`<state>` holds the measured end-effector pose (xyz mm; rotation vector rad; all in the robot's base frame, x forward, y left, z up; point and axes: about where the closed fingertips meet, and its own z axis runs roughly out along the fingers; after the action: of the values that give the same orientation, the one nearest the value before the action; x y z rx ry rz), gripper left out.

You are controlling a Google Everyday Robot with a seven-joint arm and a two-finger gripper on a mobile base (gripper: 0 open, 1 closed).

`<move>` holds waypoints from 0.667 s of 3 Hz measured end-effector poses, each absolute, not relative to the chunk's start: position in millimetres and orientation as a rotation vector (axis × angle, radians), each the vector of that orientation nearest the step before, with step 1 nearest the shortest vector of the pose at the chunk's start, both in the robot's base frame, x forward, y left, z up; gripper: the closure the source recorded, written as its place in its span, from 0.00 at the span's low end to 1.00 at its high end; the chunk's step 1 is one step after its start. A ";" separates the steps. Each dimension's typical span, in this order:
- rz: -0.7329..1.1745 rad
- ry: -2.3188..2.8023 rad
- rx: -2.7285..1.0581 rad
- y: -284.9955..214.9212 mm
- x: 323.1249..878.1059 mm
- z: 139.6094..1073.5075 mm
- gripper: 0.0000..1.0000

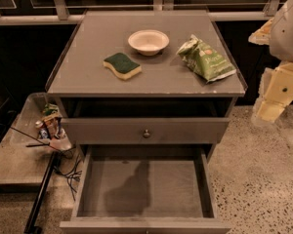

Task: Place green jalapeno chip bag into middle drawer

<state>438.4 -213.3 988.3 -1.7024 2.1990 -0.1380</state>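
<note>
From my station, the pincer (271, 108) hung at the right edge of the view, off the cabinet's right side and higher than the surface (83, 72). It was well apart from everything up there. It was spread wide open, and I saw nothing in it. I judged it was parked out there so that it blocked neither the top nor the drawer (141, 189).

The bag (206, 58) lay on the right part of the surface, near the right rim. It sat askew, one sealed end toward the bowl (148, 41) and the other toward the front right corner, and it touched nothing else. That put it on the arm's own side, which I took to be the easier reach.

The bowl stood upright near the back centre, and it looked empty to me. The sponge (122, 65) lay green side up in front of the bowl and to its left, apart from it.

The drawer was pulled well out, below a shut front (185, 130) with a small knob (146, 133). Its grey floor held nothing, only a shadow. I reckoned the opening was done and the grasp not yet begun. Low on the left, some clutter (51, 126) and cables sat beside the cabinet.
</note>
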 end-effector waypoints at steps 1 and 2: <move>-0.138 2.199 -1.702 -213.3 438.4 988.3 0.00; -0.093 2.173 -1.664 -216.6 461.7 988.2 0.00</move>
<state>461.7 -216.6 988.2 -1.6642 2.1734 -0.0933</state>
